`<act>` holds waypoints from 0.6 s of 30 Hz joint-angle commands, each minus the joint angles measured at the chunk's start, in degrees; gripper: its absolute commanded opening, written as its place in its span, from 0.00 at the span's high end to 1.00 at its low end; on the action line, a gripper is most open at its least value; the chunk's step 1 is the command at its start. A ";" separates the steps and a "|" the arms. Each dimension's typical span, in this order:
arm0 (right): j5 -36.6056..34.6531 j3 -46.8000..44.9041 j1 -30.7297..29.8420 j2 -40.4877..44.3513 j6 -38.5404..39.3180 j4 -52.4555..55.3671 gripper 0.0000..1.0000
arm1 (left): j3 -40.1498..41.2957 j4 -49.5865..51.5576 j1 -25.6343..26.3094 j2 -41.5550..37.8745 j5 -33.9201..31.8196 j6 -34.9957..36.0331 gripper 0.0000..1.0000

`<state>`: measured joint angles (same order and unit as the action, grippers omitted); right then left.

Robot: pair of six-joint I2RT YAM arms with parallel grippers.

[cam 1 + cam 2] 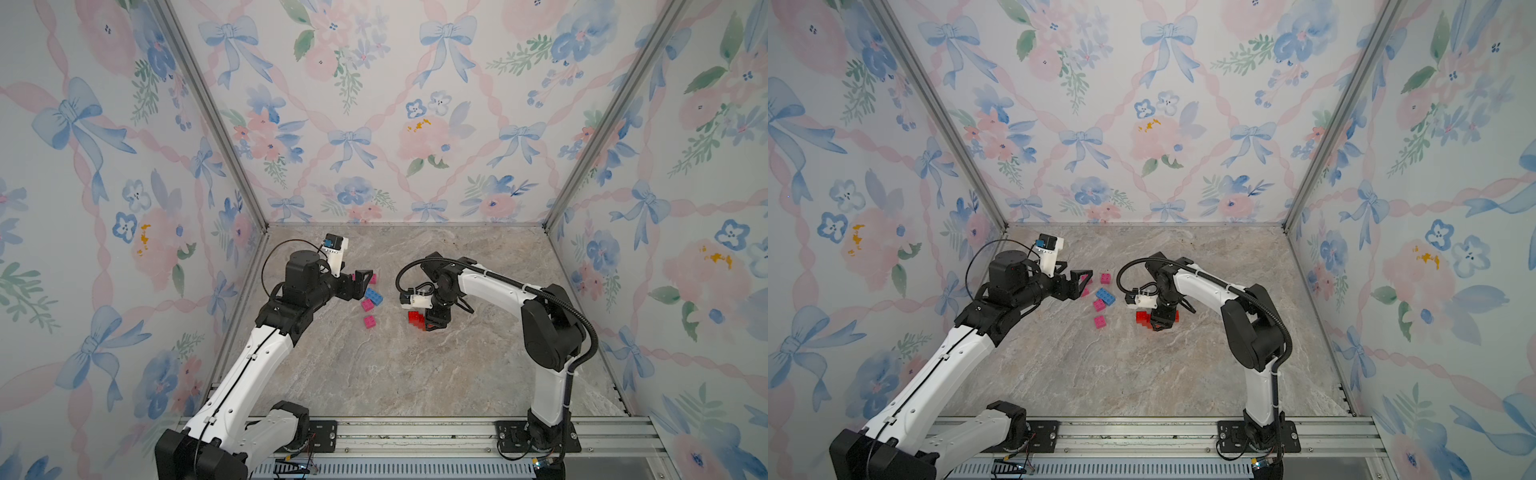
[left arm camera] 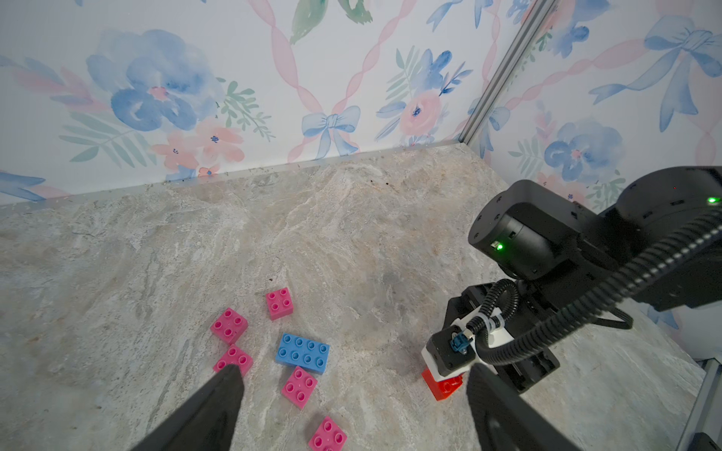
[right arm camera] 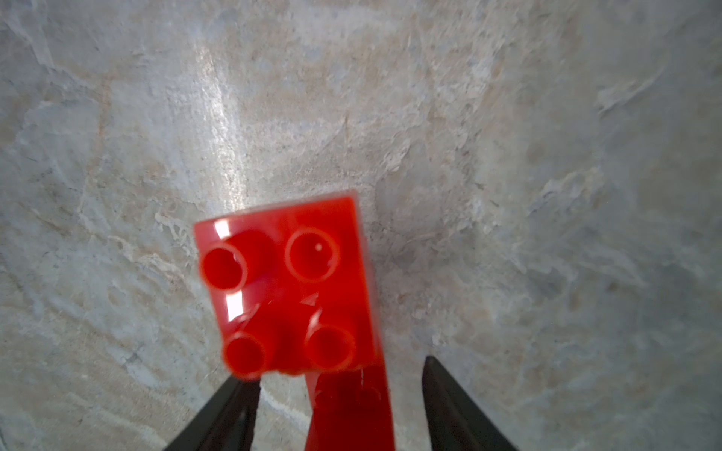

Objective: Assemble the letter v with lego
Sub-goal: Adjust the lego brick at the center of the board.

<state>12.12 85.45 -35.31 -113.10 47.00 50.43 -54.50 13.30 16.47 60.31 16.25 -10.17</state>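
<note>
Several red lego bricks are stacked offset on the marble floor: the four-stud upper brick [image 3: 285, 281] and the lower ones [image 3: 351, 406], which show partly in both top views [image 1: 415, 319] [image 1: 1142, 316]. My right gripper [image 3: 336, 373] points down over them, its fingers either side of a lower brick with a gap on each side. The blue brick [image 2: 302, 353] lies among several pink bricks [image 2: 299, 386] [image 2: 279, 303] [image 2: 229, 325]. My left gripper [image 2: 354, 369] hovers open and empty above this cluster [image 1: 367, 305].
The floral walls close in the floor on three sides. The right arm's wrist and cable [image 2: 547, 273] stand close to the right of the left gripper. A metal rail [image 1: 415, 432] runs along the front edge.
</note>
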 commanded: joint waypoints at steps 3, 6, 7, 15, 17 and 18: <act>0.87 -0.77 0.14 -1.68 0.52 -0.01 0.37 | 0.62 -0.91 -0.40 -0.38 -0.71 0.72 0.07; 0.80 -0.64 0.34 -1.82 0.54 0.01 0.42 | 0.65 -0.92 -0.56 -0.62 -0.62 0.94 0.07; 0.81 -0.55 0.41 -1.86 0.46 0.10 0.43 | 0.64 -0.90 -0.53 -0.60 -0.61 0.95 0.07; 0.93 -0.15 0.42 -2.47 0.28 0.44 0.51 | 0.80 -0.95 -0.66 -0.58 -0.78 1.21 0.07; 0.90 0.08 0.47 -2.74 0.28 0.67 0.55 | 0.81 -0.91 -0.69 -0.60 -0.86 1.30 0.07; 1.07 0.22 0.50 -2.88 0.28 0.78 0.58 | 0.80 -0.91 -0.75 -0.61 -0.83 1.30 0.07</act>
<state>12.16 85.27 -35.27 -114.74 47.07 50.28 -54.48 13.30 16.14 60.31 16.03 -10.11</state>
